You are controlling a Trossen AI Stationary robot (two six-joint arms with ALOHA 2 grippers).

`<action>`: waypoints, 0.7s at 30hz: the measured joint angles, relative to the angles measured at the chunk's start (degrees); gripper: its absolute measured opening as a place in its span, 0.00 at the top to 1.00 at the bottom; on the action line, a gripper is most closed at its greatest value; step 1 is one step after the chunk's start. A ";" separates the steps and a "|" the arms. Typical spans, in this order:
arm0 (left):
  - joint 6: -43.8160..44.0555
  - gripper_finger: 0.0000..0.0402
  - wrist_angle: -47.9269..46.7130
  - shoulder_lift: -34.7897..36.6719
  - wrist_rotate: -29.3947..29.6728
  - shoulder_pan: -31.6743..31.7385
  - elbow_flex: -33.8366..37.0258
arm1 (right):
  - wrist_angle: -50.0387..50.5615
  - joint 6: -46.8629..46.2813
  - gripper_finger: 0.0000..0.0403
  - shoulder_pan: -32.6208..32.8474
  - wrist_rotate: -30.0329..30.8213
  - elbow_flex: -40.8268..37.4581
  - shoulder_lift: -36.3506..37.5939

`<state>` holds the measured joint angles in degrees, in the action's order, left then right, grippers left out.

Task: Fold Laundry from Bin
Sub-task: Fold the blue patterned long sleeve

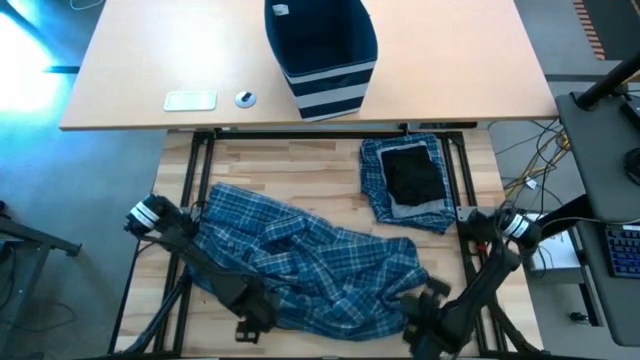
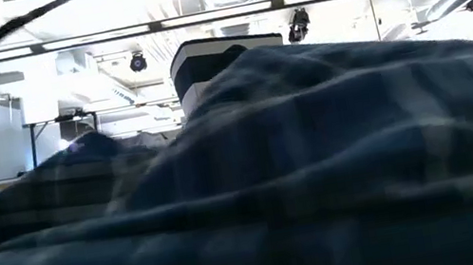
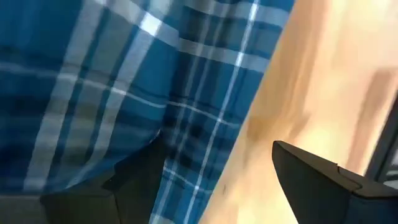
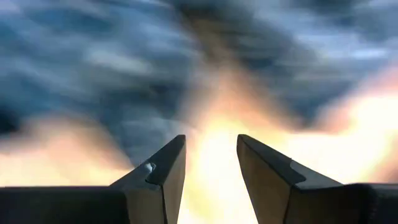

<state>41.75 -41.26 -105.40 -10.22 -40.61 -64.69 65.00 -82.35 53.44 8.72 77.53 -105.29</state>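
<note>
1. Left gripper [image 1: 252, 322] sits low at the near edge of the wooden table [image 1: 330, 195], fingers spread wide. In its wrist view one finger [image 3: 124, 186] lies against the plaid cloth and the other [image 3: 323, 180] is over bare wood, so I read it as straddling the hem, ready to take an edge and not yet gripping.

2. Right gripper [image 1: 425, 318] is near the table's near right corner, at the other end of the same garment. Its fingers [image 4: 163, 171] stand narrowly apart with wood showing between them and nothing pinched. I judge it is closing in on the hem there.

3. Both arms flank the big plaid garment [image 1: 300, 265], which lies rumpled across the near half of the table from the left edge toward the right. Working from its two ends makes sense to me: it needs pulling flat before any fold.

4. A folded stack [image 1: 408, 180] rests by the far right edge, a small black piece [image 1: 414, 175] on top of plaid and grey. It is well apart from the grippers, so it looks like finished work set aside.

5. The bin [image 1: 320, 50] stands upright on a second, paler desk [image 1: 140, 60] beyond the table's far edge, its inside looking empty from above. A small white slab [image 1: 190, 99] and a round object [image 1: 245, 98] lie near that desk's front edge.

6. From table level the plaid cloth fills a little over the lower half of the view, with the bin's top and a bright ceiling with lamps behind.
</note>
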 joint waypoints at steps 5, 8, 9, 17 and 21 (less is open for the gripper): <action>4.00 0.29 0.25 6.91 2.54 -0.41 -0.03 | 15.44 2.53 0.65 0.56 2.23 3.99 6.51; 6.81 0.29 3.00 11.26 10.34 0.25 -0.02 | 9.92 2.32 0.65 2.70 4.32 4.45 10.34; 7.78 0.29 4.75 12.51 12.70 0.63 -0.02 | 7.12 1.83 0.65 3.39 4.69 4.38 11.15; 5.89 0.29 34.59 11.58 23.91 5.02 -1.01 | -9.26 11.52 0.65 7.13 14.26 1.55 7.48; 2.81 0.29 43.79 5.71 24.25 6.47 -4.35 | -15.64 27.09 0.65 7.36 16.04 2.01 2.52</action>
<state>44.56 2.53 -99.69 14.03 -34.15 -69.03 49.36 -55.25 60.80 24.77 79.54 -102.77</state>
